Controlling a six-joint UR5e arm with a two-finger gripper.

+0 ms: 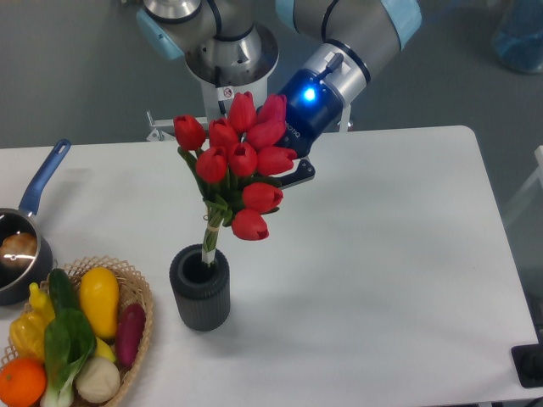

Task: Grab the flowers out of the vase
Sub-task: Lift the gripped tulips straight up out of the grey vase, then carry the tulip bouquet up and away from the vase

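The flowers (239,168), a bunch of red closed tulip buds with green stems, hang tilted above the vase (200,288). Only the pale stem tip still sits at the vase's mouth. The vase is dark grey, ribbed and cylindrical, standing left of centre on the white table. My gripper (284,174) reaches in from the upper right behind the buds and is shut on the bunch. Its fingertips are mostly hidden by the buds; one dark finger (299,173) shows at the right of the bunch.
A wicker basket (138,292) with colourful vegetables sits at the front left corner. A dark pan with a blue handle (44,178) stands at the left edge. The robot's base (227,76) rises behind the table.
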